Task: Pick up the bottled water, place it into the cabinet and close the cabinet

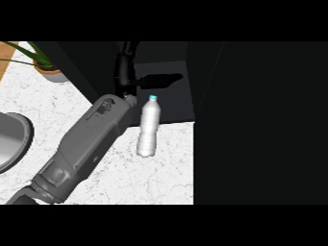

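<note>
I can't tell my left hand's shape (too dark); my arm might knock the water bottle over.

Left hand far forward

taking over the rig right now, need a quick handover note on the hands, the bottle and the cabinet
Left hand: raised at the dark cabinet opening, just left of the bottled water, not on it. Its grip state is unclear.
Right hand: not in view.
Bottled water: on the white counter at the cabinet's front edge, blue cap toward the cabinet, held by nothing.
Done: nothing yet, though the cabinet looks open.
Left: grasp the bottled water, place it inside the cabinet, close the cabinet.
</note>
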`<action>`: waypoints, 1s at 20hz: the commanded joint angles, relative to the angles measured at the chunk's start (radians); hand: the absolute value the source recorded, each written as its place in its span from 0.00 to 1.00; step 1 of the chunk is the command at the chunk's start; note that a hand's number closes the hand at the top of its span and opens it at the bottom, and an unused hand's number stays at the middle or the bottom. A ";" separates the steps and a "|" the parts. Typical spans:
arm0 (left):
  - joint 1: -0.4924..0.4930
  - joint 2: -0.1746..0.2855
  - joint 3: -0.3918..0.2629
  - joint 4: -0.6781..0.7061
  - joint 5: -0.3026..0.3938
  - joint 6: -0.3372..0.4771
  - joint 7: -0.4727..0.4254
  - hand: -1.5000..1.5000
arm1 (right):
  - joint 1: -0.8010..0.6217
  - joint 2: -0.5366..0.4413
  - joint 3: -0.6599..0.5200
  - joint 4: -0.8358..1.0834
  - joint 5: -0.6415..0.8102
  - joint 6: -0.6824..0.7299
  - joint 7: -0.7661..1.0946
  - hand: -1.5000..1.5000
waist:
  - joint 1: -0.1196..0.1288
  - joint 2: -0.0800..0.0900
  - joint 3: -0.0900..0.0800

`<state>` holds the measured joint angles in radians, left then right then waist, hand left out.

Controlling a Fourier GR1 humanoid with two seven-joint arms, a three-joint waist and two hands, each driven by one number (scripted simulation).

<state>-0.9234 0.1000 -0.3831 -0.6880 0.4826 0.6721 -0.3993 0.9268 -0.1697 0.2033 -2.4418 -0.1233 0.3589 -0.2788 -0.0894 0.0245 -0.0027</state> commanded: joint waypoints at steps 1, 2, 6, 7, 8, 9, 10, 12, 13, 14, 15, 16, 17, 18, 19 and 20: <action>-0.013 -0.018 0.066 0.048 0.036 -0.161 -0.125 0.00 | 0.002 0.016 -0.003 -0.032 -0.052 -0.013 0.020 0.00 | 0.041 -0.011 0.001; -0.101 -0.042 0.091 0.134 0.032 -0.131 -0.116 0.00 | 0.017 -0.004 -0.014 -0.066 -0.066 -0.001 0.040 0.00 | 0.020 -0.004 0.001; -0.110 -0.047 0.119 0.150 0.035 -0.197 -0.120 0.00 | -0.001 0.010 -0.091 -0.019 -0.106 -0.008 0.015 0.00 | 0.054 -0.018 0.003; -0.040 -0.062 0.117 0.132 0.031 -0.203 -0.179 0.00 | -0.001 0.009 -0.053 -0.061 -0.106 -0.016 0.082 0.00 | 0.065 -0.018 0.002; -0.044 -0.076 0.119 0.158 0.024 -0.206 -0.204 0.00 | 0.079 -0.006 -0.047 -0.132 -0.128 0.007 0.086 0.00 | 0.052 -0.018 0.002; -0.037 -0.069 0.103 0.092 0.019 -0.201 -0.145 0.00 | 0.033 0.011 -0.048 -0.113 -0.114 -0.017 0.099 0.00 | 0.074 -0.024 0.002; -0.025 -0.098 0.107 0.113 0.025 -0.200 -0.182 0.00 | 0.113 0.018 -0.014 -0.157 -0.077 -0.001 0.064 0.00 | 0.057 -0.024 0.002; -0.037 -0.099 0.123 0.107 0.038 -0.202 -0.155 0.00 | 0.098 0.018 -0.010 -0.179 -0.082 -0.018 0.101 0.00 | 0.063 -0.023 0.002; 0.013 -0.092 0.095 0.036 0.017 -0.203 -0.138 0.00 | 0.012 0.040 0.006 -0.107 -0.067 -0.047 0.124 0.00 | 0.085 -0.026 0.002; 0.063 -0.099 0.015 -0.034 0.064 -0.186 -0.116 0.00 | 0.048 0.030 -0.001 -0.117 -0.059 -0.028 0.096 0.00 | 0.074 -0.029 0.002; 0.087 -0.099 0.032 -0.038 0.062 -0.214 -0.143 0.00 | 0.002 0.046 0.026 -0.152 -0.047 -0.073 0.165 0.00 | 0.084 -0.026 0.002; 0.098 -0.087 0.056 -0.048 0.041 -0.279 -0.142 0.00 | 0.060 0.030 0.002 -0.132 -0.056 -0.035 0.104 0.00 | 0.081 -0.029 0.002; 0.123 -0.099 0.009 -0.120 0.083 -0.225 -0.120 0.00 | 0.083 0.041 0.032 -0.181 -0.059 -0.055 0.137 0.00 | 0.079 -0.031 0.002; 0.125 -0.100 0.009 -0.124 0.072 -0.260 -0.125 0.00 | -0.010 0.055 0.029 -0.114 -0.025 -0.075 0.136 0.00 | 0.085 -0.027 0.002; 0.162 -0.100 -0.036 -0.186 0.101 -0.251 -0.116 0.00 | 0.002 0.051 0.038 -0.068 -0.011 -0.049 0.090 0.00 | 0.080 -0.030 0.002; 0.210 -0.100 -0.017 -0.197 0.080 -0.283 -0.132 0.00 | -0.006 0.038 0.010 -0.083 -0.026 -0.052 0.112 0.00 | 0.087 -0.029 0.002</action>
<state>-0.8083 0.0045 -0.3669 -0.7857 0.5509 0.4307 -0.5290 0.9283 -0.1238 0.2248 -2.4590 -0.1359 0.3152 -0.2081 -0.0099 -0.0033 -0.0006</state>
